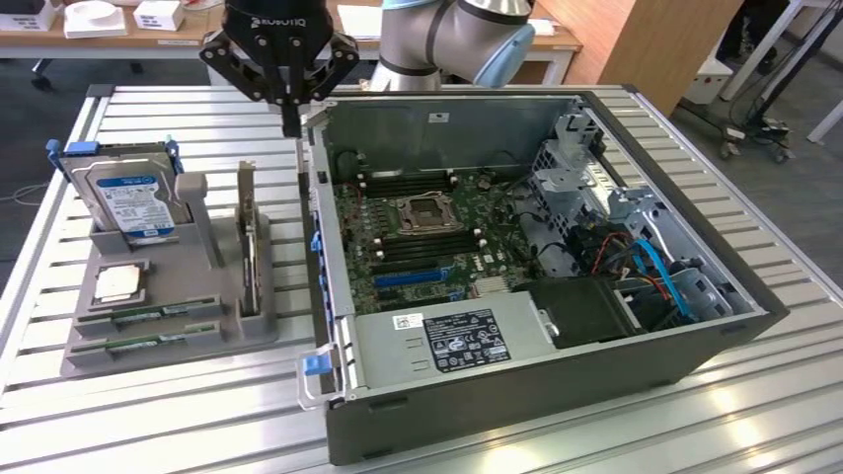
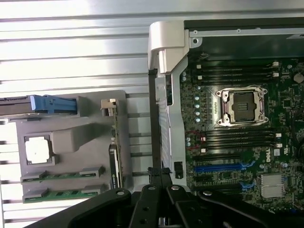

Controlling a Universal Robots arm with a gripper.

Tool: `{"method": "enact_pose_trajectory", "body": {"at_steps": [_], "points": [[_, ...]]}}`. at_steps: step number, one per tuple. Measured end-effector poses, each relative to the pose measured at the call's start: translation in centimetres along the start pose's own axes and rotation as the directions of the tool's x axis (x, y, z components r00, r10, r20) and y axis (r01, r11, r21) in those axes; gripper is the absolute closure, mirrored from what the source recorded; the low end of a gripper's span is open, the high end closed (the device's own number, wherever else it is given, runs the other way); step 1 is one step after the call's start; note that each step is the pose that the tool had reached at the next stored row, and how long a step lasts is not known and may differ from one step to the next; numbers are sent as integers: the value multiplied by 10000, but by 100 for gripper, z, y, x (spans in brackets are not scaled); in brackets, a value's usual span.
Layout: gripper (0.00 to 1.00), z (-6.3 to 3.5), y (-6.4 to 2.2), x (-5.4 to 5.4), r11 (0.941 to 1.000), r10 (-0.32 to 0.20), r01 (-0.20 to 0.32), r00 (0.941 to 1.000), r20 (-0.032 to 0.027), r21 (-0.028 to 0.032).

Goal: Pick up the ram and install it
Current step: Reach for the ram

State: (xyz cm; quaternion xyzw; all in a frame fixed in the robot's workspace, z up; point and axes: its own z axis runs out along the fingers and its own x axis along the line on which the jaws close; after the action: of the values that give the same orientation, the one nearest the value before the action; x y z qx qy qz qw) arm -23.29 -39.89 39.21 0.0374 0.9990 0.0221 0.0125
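The ram [image 1: 145, 316], a long, thin green circuit-board stick with dark chips, stands on its long edge in a groove of the grey plastic holder [image 1: 93, 360] at the near end of that holder, with a second stick like it [image 1: 137, 344] just beside it. The holder stands on the ribbed aluminium table [image 1: 172, 425], on the exterior view's left of the open grey computer case [image 1: 527, 405].

The black two-fingered gripper [image 1: 290, 126] has its fingers pressed together and holds nothing. It hangs over the case's wall nearest the holder, towards the far end, well apart from both sticks. The wrist view shows the gripper [image 2: 158, 172] over the same wall, with the ram [image 2: 61, 175] off to one side.

The pick-up looks not yet begun: this is the approach stage. Taking the stick calls for parted jaws lined up across its thin edges. The long black memory slots [image 1: 395, 181] beside the square processor socket [image 1: 428, 210] appear empty.
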Motion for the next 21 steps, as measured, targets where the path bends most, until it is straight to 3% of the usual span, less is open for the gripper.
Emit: {"method": "enact_pose_trajectory", "body": {"at_steps": [21], "points": [[90,0,-19,249,10000,0,0,10000,0,0]]}}
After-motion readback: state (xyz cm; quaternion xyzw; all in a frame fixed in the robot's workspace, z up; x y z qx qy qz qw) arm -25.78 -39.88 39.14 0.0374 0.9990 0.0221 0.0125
